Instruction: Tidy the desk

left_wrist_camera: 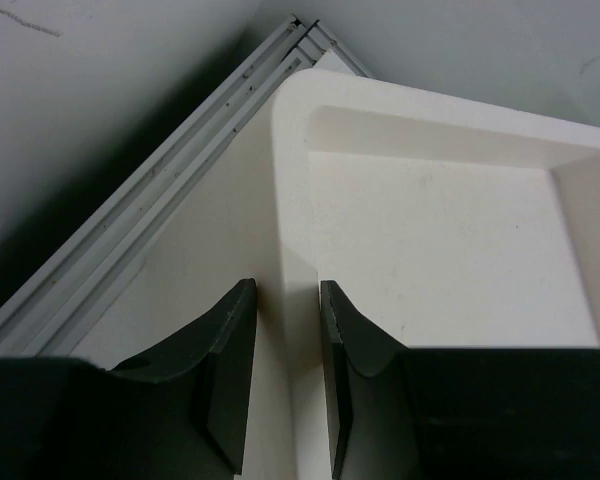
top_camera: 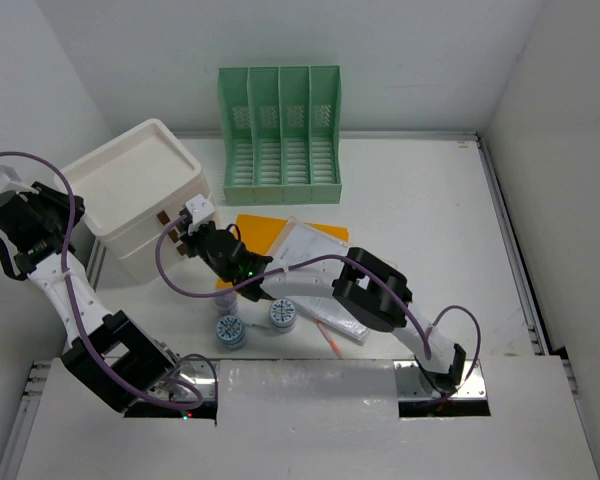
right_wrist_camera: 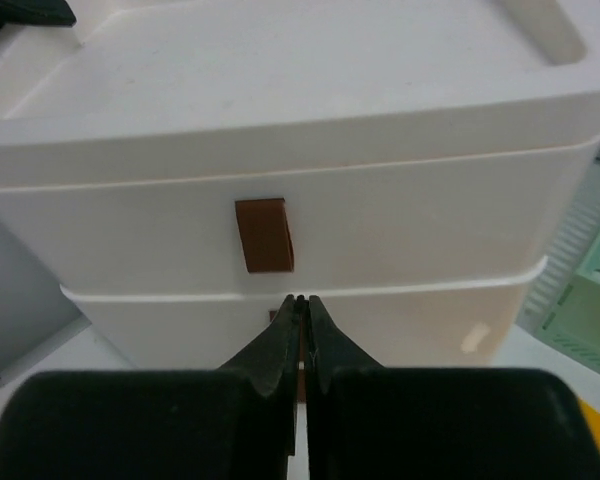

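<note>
Right gripper (right_wrist_camera: 301, 298): pressed together on lower tab (right_wrist_camera: 276, 316), dead ahead. Drawer (right_wrist_camera: 430, 325) likely slides straight back toward it. Left gripper (left_wrist_camera: 285, 290): pinching box (left_wrist_camera: 430, 230) rim.

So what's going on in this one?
Two robot arms are working on the white drawer box at the left of the desk. The left hand is clamped on the box's top rim, apparently steadying it. The right hand is shut against the lower drawer, below the upper brown tab; whether it pinches anything is unclear. Both drawers look closed. Papers, an orange folder and small jars lie nearby.
</note>
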{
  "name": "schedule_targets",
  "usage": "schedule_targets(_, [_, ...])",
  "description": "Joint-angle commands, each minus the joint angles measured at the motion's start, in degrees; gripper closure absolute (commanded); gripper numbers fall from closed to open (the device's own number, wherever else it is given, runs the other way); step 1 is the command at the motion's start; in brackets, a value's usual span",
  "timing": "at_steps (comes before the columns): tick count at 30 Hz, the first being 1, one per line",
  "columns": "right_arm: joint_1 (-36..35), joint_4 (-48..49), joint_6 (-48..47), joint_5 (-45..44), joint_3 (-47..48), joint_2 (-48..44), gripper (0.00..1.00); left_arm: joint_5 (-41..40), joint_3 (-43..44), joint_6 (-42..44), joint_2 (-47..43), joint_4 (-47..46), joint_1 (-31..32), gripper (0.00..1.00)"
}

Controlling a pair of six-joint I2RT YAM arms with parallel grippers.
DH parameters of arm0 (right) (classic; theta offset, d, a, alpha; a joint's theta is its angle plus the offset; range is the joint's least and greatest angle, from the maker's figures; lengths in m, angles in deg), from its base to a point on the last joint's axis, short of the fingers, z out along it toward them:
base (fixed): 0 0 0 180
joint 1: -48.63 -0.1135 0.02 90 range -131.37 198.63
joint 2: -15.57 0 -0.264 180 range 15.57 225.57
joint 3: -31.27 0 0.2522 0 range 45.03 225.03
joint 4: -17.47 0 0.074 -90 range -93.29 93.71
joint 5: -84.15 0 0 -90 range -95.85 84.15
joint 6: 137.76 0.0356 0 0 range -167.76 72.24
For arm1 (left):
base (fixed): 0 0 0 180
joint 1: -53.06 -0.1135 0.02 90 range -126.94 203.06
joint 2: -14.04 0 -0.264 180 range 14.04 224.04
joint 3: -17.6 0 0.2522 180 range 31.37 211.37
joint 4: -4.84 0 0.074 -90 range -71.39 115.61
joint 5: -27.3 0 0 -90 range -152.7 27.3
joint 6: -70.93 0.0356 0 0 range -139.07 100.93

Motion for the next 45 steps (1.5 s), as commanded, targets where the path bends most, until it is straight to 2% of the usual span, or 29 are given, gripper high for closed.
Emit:
schedule_targets(1, [-0.08, 6.82, -1.96, -0.26, -5.14, -4.67, 1.00, 4.23, -0.35, -2.13, 2.14, 5.47, 0.51, 1.00])
schedule_targets(7, [0.01, 7.37, -1.01, 2.98, -7.26, -5.38, 1.00, 3.61, 0.44, -2.31, 2.14, 5.46, 0.51, 1.00])
schedule_targets(8, [0.44, 7.11, 0.31, 4.82, -7.00, -5.20, 1.00, 3.61, 0.53, -2.31, 2.14, 5.38, 0.51, 1.00])
schedule_targets(9, [1.15, 7.10, 2.50, 11.37, -6.82, -5.11, 1.00, 3.79, 0.53, -2.31, 2.14, 5.38, 0.43, 1.00])
schedule_targets(12, [5.80, 13.06, 13.39, 23.00, -9.18, -4.76, 0.79, 6.23, 0.62, -1.35, 2.23, 4.24, 0.51, 1.00])
schedule_targets(13, [7.38, 16.39, 16.90, 25.91, -9.98, -4.94, 0.69, 6.68, 0.79, -0.64, 2.58, 3.97, 0.51, 1.00])
schedule_targets(14, [8.09, 16.94, 17.72, 27.33, -11.20, -5.20, 0.65, 7.21, 1.49, -0.12, 2.75, 3.88, 0.51, 1.00])
schedule_targets(16, [9.06, 16.07, 17.72, 31.88, -10.87, -5.38, 0.50, 8.35, 2.54, 1.37, 4.16, 4.23, 0.52, 1.00])
schedule_targets(20, [9.50, 11.51, 17.64, 39.89, -2.72, -2.14, 0.32, 10.81, 5.27, 5.94, 7.41, 7.30, 0.51, 1.00])
schedule_targets(22, [9.59, 8.53, 17.90, 40.96, 0.20, -0.46, 0.31, 11.78, 5.97, 7.53, 9.16, 8.27, 0.51, 1.00])
schedule_targets(29, [10.03, 7.45, 24.05, 42.46, 9.78, 6.31, 0.33, 13.46, 6.86, 9.73, 10.75, 9.60, 0.51, 1.00])
schedule_targets(38, [10.03, 6.58, 27.65, 40.53, 11.11, 7.98, 0.37, 14.24, 6.86, 10.88, 10.84, 9.07, 0.51, 1.00])
schedule_targets(45, [10.03, 5.27, 27.04, 35.61, 7.77, 6.49, 0.38, 15.04, 6.86, 11.32, 10.75, 9.42, 0.51, 1.00])
